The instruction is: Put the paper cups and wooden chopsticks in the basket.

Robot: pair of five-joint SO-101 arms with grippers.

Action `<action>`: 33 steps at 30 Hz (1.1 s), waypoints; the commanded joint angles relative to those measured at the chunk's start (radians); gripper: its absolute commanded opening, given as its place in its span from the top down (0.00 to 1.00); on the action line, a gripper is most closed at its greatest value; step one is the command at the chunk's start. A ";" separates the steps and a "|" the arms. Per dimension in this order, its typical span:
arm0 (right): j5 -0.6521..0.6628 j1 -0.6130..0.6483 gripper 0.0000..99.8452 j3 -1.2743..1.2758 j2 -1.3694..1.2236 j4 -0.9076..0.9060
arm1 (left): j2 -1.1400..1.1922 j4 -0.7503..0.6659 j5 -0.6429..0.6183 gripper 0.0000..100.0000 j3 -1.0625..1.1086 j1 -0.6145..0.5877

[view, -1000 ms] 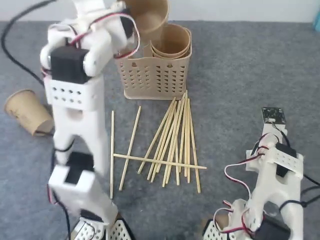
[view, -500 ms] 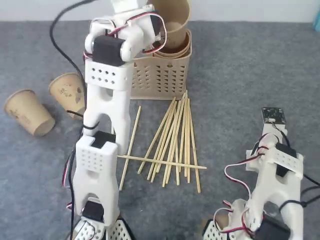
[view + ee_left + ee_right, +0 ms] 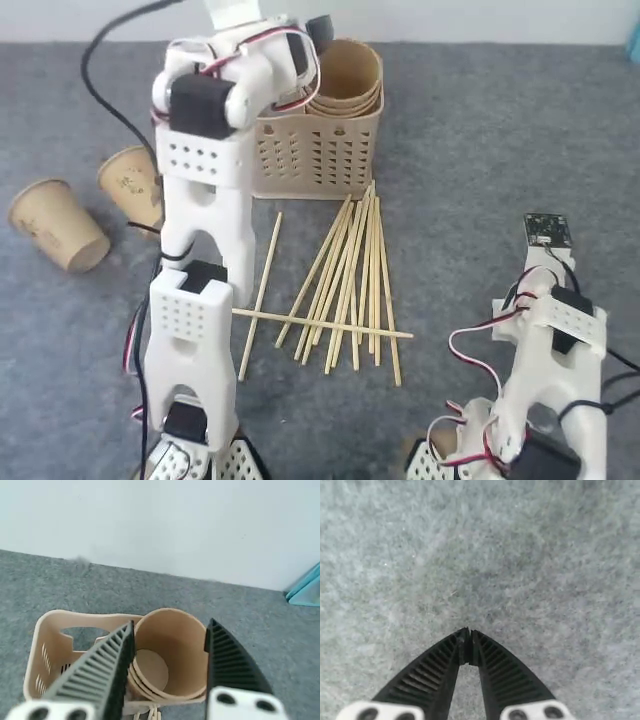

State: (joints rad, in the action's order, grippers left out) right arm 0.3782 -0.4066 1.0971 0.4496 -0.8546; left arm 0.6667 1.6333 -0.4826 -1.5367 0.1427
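A beige slotted basket (image 3: 315,140) (image 3: 55,645) stands at the back of the grey mat, with a stack of nested paper cups (image 3: 345,80) (image 3: 170,660) in its right half. My left gripper (image 3: 318,30) (image 3: 170,627) hovers open over that stack, one finger on each side of the top cup's rim. Two more paper cups lie on their sides at the left, one (image 3: 55,225) farther out and one (image 3: 130,185) beside the left arm. Several wooden chopsticks (image 3: 345,275) lie fanned in front of the basket. My right gripper (image 3: 468,632) is shut over bare mat, with nothing in it.
The right arm (image 3: 550,330) sits folded at the front right, away from the chopsticks. The left arm's white links (image 3: 200,230) stand over the leftmost chopsticks. A pale wall runs behind the basket, and a blue object (image 3: 307,587) lies at the far right.
The cup held above the basket has gone down into the nested stack, and my left gripper now stands open over it. The right arm has not moved.
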 commanded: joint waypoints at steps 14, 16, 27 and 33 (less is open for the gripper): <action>0.005 -0.005 0.99 -0.006 0.035 0.016 | -0.112 0.126 0.014 0.77 -0.012 -0.537; 0.005 -0.005 0.99 -0.006 0.035 0.016 | -0.130 0.126 0.064 0.77 0.056 -0.577; 0.003 -0.004 0.99 -0.006 0.035 0.018 | -0.212 0.038 0.138 0.77 0.503 -0.612; 0.005 -0.004 0.99 -0.006 0.035 0.018 | -0.112 -0.140 0.137 0.77 0.591 -0.640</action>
State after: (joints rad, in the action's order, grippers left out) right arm 0.3782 -0.4066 1.0971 0.4496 -0.8531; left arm 0.5332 1.6011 -0.3506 -0.9689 -0.4741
